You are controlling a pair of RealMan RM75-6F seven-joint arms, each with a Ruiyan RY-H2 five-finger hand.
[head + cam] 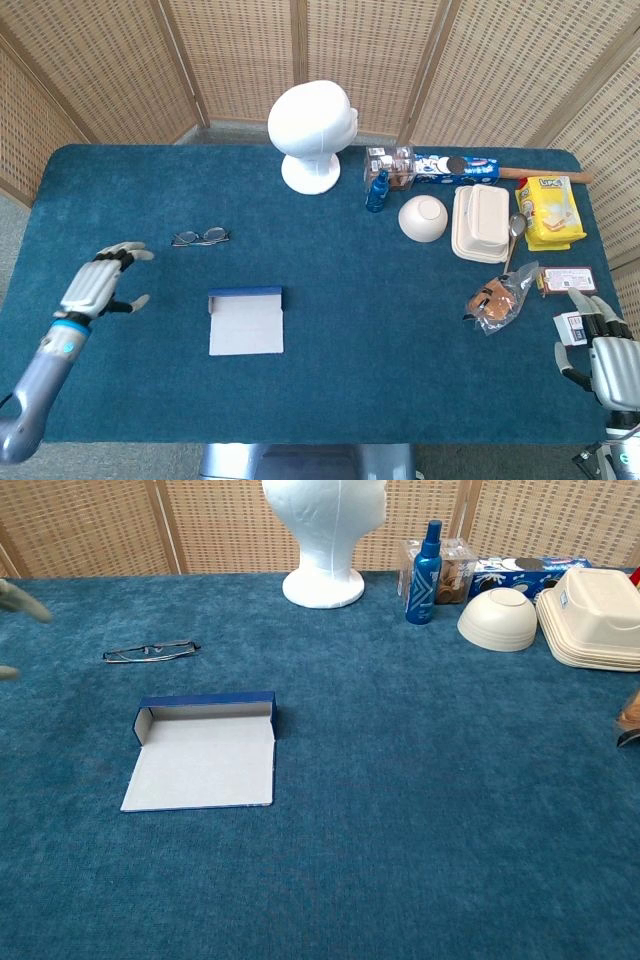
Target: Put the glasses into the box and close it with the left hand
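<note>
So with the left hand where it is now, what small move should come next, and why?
Probably carry the left hand further right and forward, over the thin wire-framed glasses. It is open, holds nothing, and sits left of the glasses, apart from them. They lie on the blue cloth, outside the open blue and white cardboard box, so grasping them comes first.

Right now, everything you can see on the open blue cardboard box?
The blue cardboard box lies open and flat on the blue cloth-covered table. A shallow blue-walled tray forms its far edge, grey-white inside; a pale lid flap folds out flat toward the robot. It looks like thin card and is empty. The thin-framed glasses lie apart, farther back and left. Nothing touches it; the left hand hovers off to its left.
</note>
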